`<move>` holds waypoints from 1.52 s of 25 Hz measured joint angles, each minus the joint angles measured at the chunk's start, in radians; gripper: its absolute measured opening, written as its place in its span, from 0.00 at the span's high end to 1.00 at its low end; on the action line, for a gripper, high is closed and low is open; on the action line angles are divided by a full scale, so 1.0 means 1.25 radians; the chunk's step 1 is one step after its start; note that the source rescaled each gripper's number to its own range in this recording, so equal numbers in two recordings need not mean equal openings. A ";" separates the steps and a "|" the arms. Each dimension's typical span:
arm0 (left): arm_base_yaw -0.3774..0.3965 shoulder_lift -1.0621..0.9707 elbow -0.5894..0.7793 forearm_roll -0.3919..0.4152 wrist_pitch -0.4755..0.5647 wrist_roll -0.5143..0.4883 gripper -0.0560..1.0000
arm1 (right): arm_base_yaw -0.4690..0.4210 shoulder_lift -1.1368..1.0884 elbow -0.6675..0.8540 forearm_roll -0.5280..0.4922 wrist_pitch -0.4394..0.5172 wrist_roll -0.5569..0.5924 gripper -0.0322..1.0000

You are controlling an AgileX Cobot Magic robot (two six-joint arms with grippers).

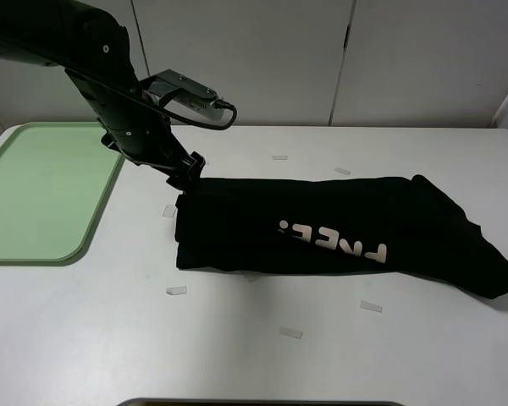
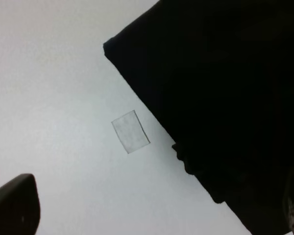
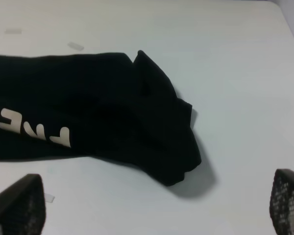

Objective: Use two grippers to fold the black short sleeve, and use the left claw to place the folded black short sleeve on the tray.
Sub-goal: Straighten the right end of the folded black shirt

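Garment: black short sleeve [image 1: 339, 216] looks soft, limp; best pinched at end corners. Left claw [image 1: 189, 171], right claw [image 3: 152, 205] both gape, empty.

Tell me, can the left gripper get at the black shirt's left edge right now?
Probably yes: the left gripper is open well above the black short sleeve's left edge, with nothing lying over it.

On the white tabletop [image 1: 406, 355] we count one black short-sleeved cloth T-shirt [image 1: 322, 211] bearing one line of whitish lettering [image 1: 375, 251], one pale green rectangular plastic tray [image 1: 34, 194], six small whitish rectangular tape scraps [image 1: 177, 290] and, from the high camera, one black robot arm [image 1: 85, 38].
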 joint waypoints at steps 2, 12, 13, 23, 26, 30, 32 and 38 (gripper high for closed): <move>0.000 0.000 0.000 0.000 0.000 0.000 0.00 | 0.000 -0.019 0.011 -0.006 -0.007 0.015 0.00; 0.000 0.000 0.000 0.000 0.000 0.000 0.00 | 0.000 -0.022 0.044 -0.030 -0.088 0.044 0.00; 0.000 0.000 0.000 0.000 0.000 0.000 0.00 | 0.000 -0.022 0.045 -0.030 -0.090 0.047 0.00; 0.000 0.000 0.000 0.000 -0.003 0.000 0.00 | 0.000 -0.022 0.047 -0.030 -0.094 0.051 0.00; 0.000 0.000 0.000 0.000 -0.006 0.000 0.00 | 0.000 -0.022 0.047 -0.030 -0.094 0.051 0.00; 0.000 0.000 0.000 0.000 -0.009 0.000 0.00 | 0.000 -0.022 0.047 -0.030 -0.094 0.051 0.00; 0.000 0.000 0.000 0.000 -0.009 0.000 0.00 | 0.000 -0.022 0.047 -0.030 -0.094 0.051 0.00; 0.000 0.000 0.000 -0.017 -0.001 0.013 0.00 | 0.000 -0.022 0.047 -0.030 -0.094 0.051 0.00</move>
